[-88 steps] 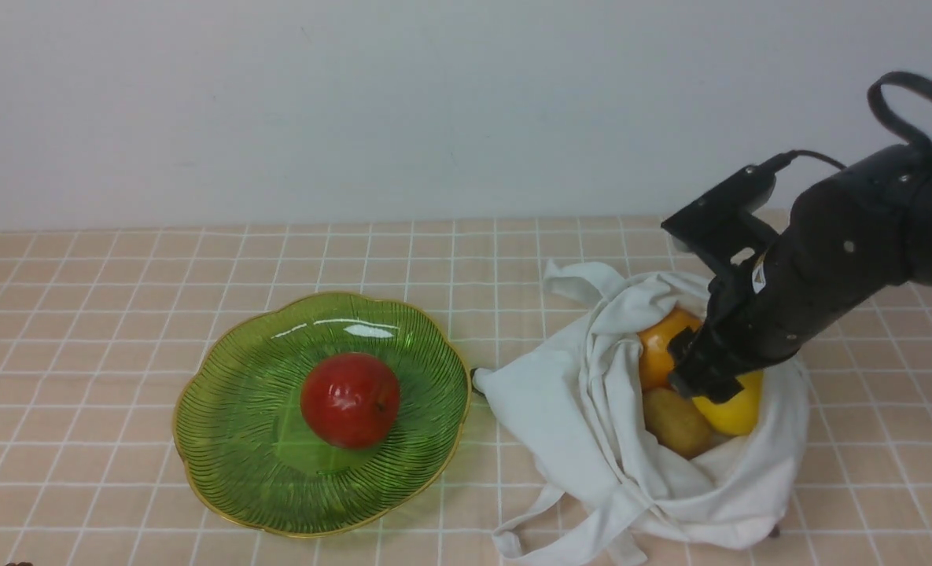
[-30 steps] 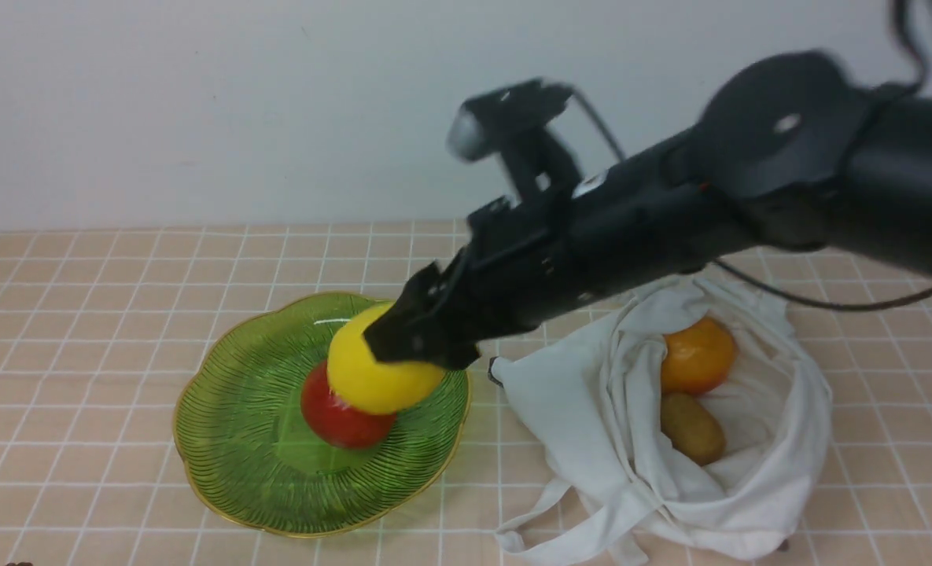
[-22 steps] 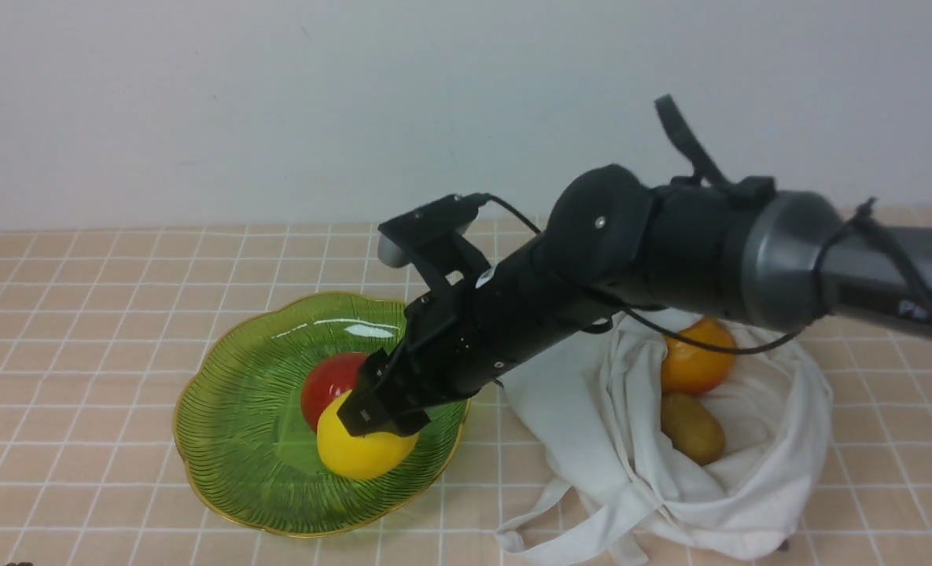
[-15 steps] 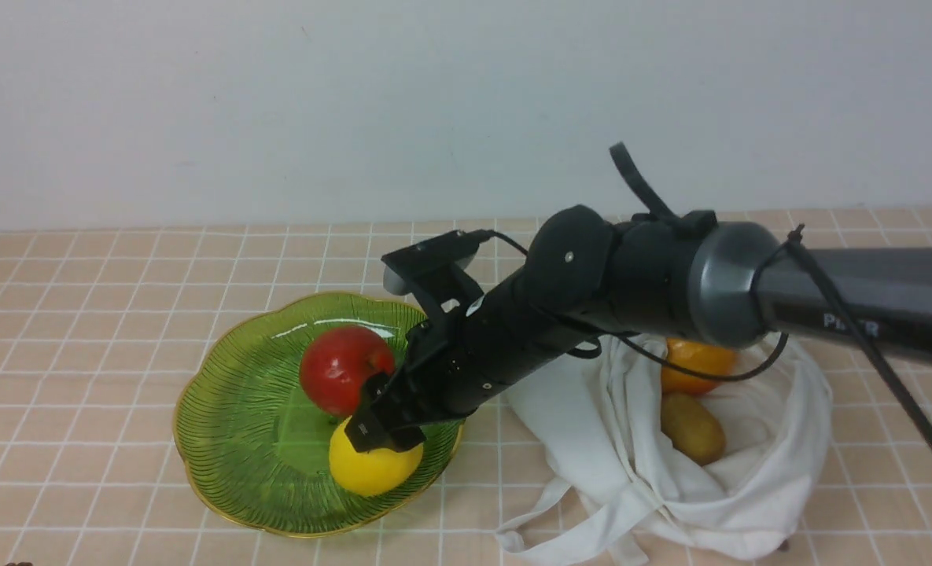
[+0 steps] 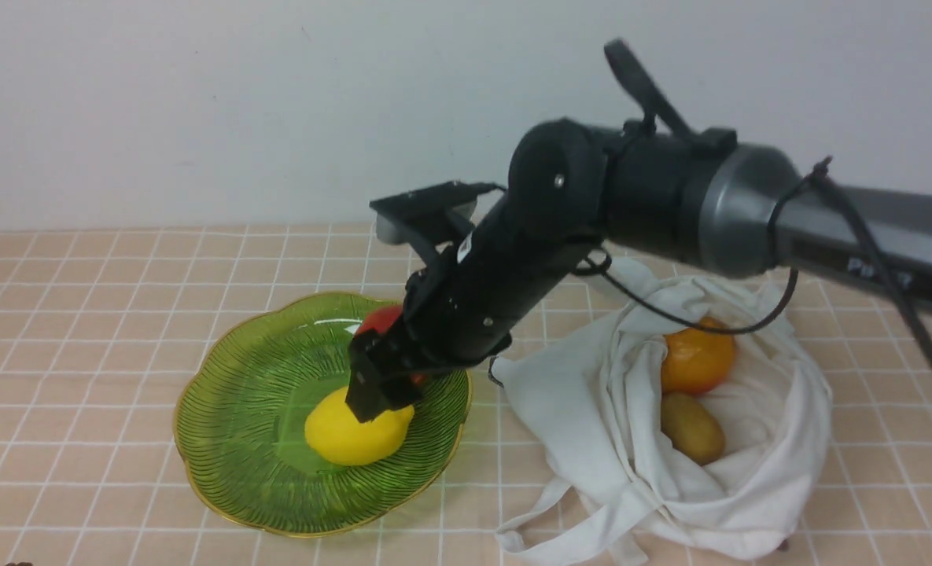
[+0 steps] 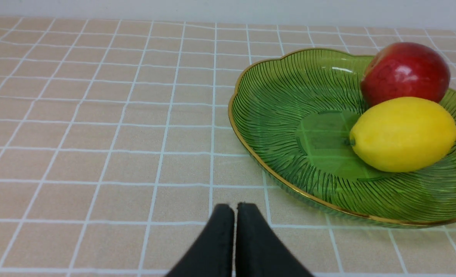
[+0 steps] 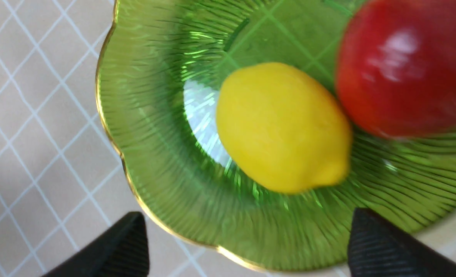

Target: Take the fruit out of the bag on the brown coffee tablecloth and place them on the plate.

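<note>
The yellow lemon (image 5: 348, 436) lies free in the green plate (image 5: 198, 440), beside a red apple (image 5: 383, 318) that my right arm mostly hides. My right gripper (image 5: 375, 393) hangs just above the lemon. In the right wrist view that gripper (image 7: 249, 231) is open, its fingers (image 7: 131, 238) wide apart and short of the lemon (image 7: 281, 127). The orange (image 5: 698, 358) and the brown kiwi (image 5: 692, 428) sit inside the open white bag (image 5: 591, 409) on the checked tablecloth (image 5: 80, 330). My left gripper (image 6: 234, 207) is shut and empty, low over the cloth near the plate (image 6: 258, 127).
The bag's strap handles (image 5: 544, 534) trail toward the front edge, right of the plate. A white wall (image 5: 198, 118) closes the back. My right arm (image 5: 670, 196) reaches across above the bag's left side.
My right gripper carried the lemon from the bag, set it down in the plate, opened and lifted a little. The apple was nudged toward the plate's back.
</note>
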Robot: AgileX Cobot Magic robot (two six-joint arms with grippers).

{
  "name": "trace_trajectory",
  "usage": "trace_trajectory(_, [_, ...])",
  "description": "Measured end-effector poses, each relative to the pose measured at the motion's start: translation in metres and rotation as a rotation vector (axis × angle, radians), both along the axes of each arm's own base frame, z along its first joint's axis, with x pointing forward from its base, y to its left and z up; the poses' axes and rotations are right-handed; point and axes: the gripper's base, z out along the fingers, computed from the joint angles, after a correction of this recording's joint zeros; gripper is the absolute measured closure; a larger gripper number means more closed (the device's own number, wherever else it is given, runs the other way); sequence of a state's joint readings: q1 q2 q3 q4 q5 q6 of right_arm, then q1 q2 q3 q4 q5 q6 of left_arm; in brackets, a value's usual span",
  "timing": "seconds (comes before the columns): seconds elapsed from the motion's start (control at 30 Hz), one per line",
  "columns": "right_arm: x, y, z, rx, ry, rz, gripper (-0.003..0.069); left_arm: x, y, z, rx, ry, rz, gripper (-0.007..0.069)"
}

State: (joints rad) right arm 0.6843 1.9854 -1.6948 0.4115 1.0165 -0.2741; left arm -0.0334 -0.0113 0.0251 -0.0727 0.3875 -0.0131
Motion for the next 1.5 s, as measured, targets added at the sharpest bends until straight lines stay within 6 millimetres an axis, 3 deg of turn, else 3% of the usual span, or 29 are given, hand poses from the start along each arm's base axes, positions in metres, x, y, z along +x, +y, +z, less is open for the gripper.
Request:
trace_trajectory(0.03, [-0.001,-0.001,0.003,-0.001,0.008,0.001,0.0060,0.000,0.000,0.000,0.000,0.000,0.000,0.0632])
trace_trajectory(0.1, [-0.007,-0.018,0.052,-0.063,-0.101,-0.026,0.0237,0.000,0.000,0.000,0.000,0.000,0.000,0.0632])
trace_trajectory(0.2, [-0.021,-0.044,0.105,-0.094,-0.237,-0.086,0.0492,0.000,0.000,0.000,0.000,0.000,0.000,0.0632])
trace_trajectory(0.23, [-0.023,-0.047,0.108,-0.097,-0.247,-0.087,0.0492,0.000,0.000,0.000,0.000,0.000,0.000,0.0632])
trace_trajectory(0.27, [-0.039,-0.067,0.141,-0.095,-0.321,-0.130,0.0601,0.000,0.000,0.000,0.000,0.000,0.000,0.0632])
trace_trajectory(0.33, [-0.049,-0.079,0.159,-0.092,-0.360,-0.159,0.0636,0.000,0.000,0.000,0.000,0.000,0.000,0.0632])
trace_trajectory(0.37, [-0.068,-0.097,0.185,-0.060,-0.410,-0.196,0.0658,0.000,0.000,0.000,0.000,0.000,0.000,0.0632])
trace_trajectory(0.47, [-0.109,-0.132,0.226,0.030,-0.495,-0.240,0.0671,0.000,0.000,0.000,0.000,0.000,0.000,0.0632])
trace_trajectory(0.5, [-0.114,-0.137,0.230,0.040,-0.506,-0.242,0.0671,0.000,0.000,0.000,0.000,0.000,0.000,0.0632])
trace_trajectory(0.63, [-0.175,-0.189,0.251,0.168,-0.632,-0.305,0.0671,0.000,0.000,0.000,0.000,0.000,0.000,0.0632])
trace_trajectory(0.7, [-0.207,-0.218,0.247,0.251,-0.719,-0.349,0.0671,0.000,0.000,0.000,0.000,0.000,0.000,0.0632])
trace_trajectory(0.73, [-0.207,-0.218,0.247,0.251,-0.719,-0.349,0.0671,0.000,0.000,0.000,0.000,0.000,0.000,0.0632])
trace_trajectory(0.8, [-0.238,-0.245,0.227,0.321,-0.781,-0.383,0.0671,0.000,0.000,0.000,0.000,0.000,0.000,0.0632])
trace_trajectory(0.87, [-0.259,-0.262,0.203,0.362,-0.806,-0.392,0.0671,0.000,0.000,0.000,0.000,0.000,0.000,0.0632])
trace_trajectory(0.9, [-0.259,-0.262,0.204,0.365,-0.809,-0.391,0.0671,0.000,0.000,0.000,0.000,0.000,0.000,0.0632])
trace_trajectory(0.93, [-0.274,-0.274,0.177,0.392,-0.827,-0.392,0.0671,0.000,0.000,0.000,0.000,0.000,0.000,0.0632])
trace_trajectory(1.07, [-0.297,-0.291,0.125,0.472,-0.876,-0.397,0.0671,0.000,0.000,0.000,0.000,0.000,0.000,0.0632])
trace_trajectory(1.17, [-0.310,-0.300,0.088,0.599,-0.909,-0.423,0.0673,0.000,0.000,0.000,0.000,0.000,0.000,0.0632])
trace_trajectory(1.27, [-0.313,-0.301,0.067,0.680,-0.928,-0.434,0.0673,0.000,0.000,0.000,0.000,0.000,0.000,0.0632])
trace_trajectory(1.5, [-0.305,-0.290,0.043,0.727,-0.911,-0.424,0.0673,0.000,0.000,0.000,0.000,0.000,0.000,0.0632])
